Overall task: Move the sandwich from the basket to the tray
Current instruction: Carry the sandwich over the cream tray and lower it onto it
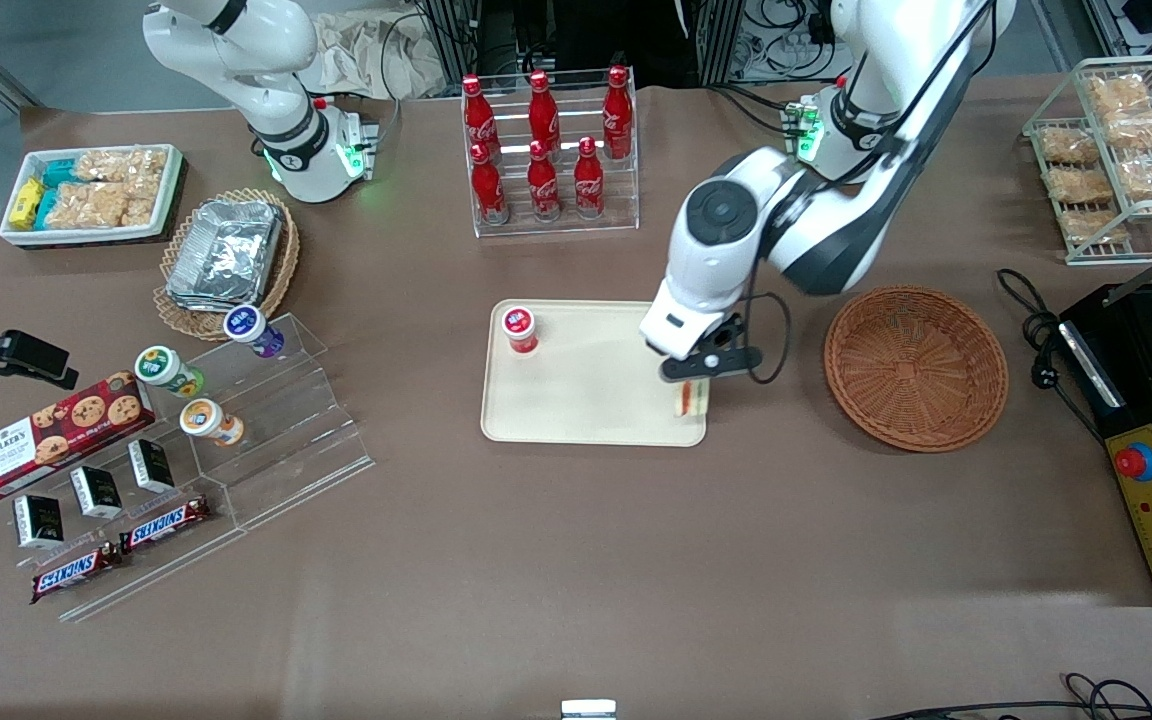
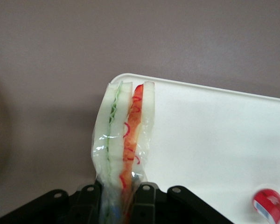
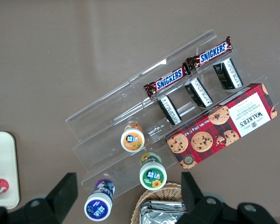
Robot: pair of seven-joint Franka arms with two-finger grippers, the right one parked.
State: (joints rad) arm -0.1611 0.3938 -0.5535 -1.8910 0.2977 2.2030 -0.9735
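Observation:
The sandwich, a plastic-wrapped wedge of pale bread with green and orange-red filling, is pinched between the black fingers of my left gripper. The gripper is shut on one end of it. It hangs over the corner of the cream tray that lies nearest the front camera and the basket; in the wrist view its cut edge points at that rounded corner. The reddish-brown wicker basket stands beside the tray toward the working arm's end, with nothing in it.
A red-lidded cup stands on the tray's corner farthest from the sandwich. A rack of red cola bottles stands farther from the camera than the tray. A black appliance sits past the basket.

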